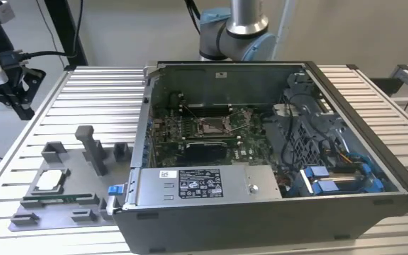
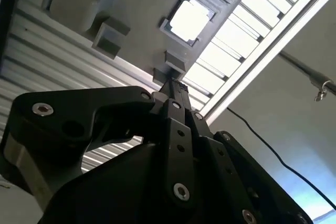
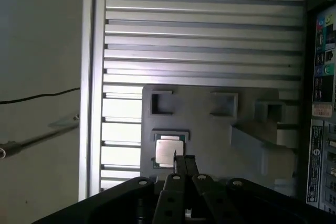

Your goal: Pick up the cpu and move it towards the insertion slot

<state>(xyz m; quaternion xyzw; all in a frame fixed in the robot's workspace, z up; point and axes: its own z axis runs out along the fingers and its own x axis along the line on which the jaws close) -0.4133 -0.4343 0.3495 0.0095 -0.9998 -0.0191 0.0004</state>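
On the tray [image 1: 19, 219], at the exterior view's left, the cpu [image 1: 50, 180] is seen lying flat in its pocket, just beside a green memory stick [image 1: 59, 200]. The slot [image 1: 211, 126] is noted inside the open case [image 1: 261, 228], well apart from the cpu. This view supplies the separation between cpu and slot.

First wrist view: the gripper [image 3: 182, 162] is recorded over the tray [image 3: 210, 135] with its fingertips drawn together and nothing held. The cpu [image 3: 169, 149] is seated square in its pocket, near the tip; no contact is made out.

Second wrist view: the gripper [image 2: 174, 86] is seen along its linkage, again closed and empty. The cpu [image 2: 190, 19] glares bright and stands clear of the tip.

Handling, as judged: light, thin and stiff, with a smooth lid likely to slip and an underside likely to be damaged. Hold is best taken across two opposite edges.
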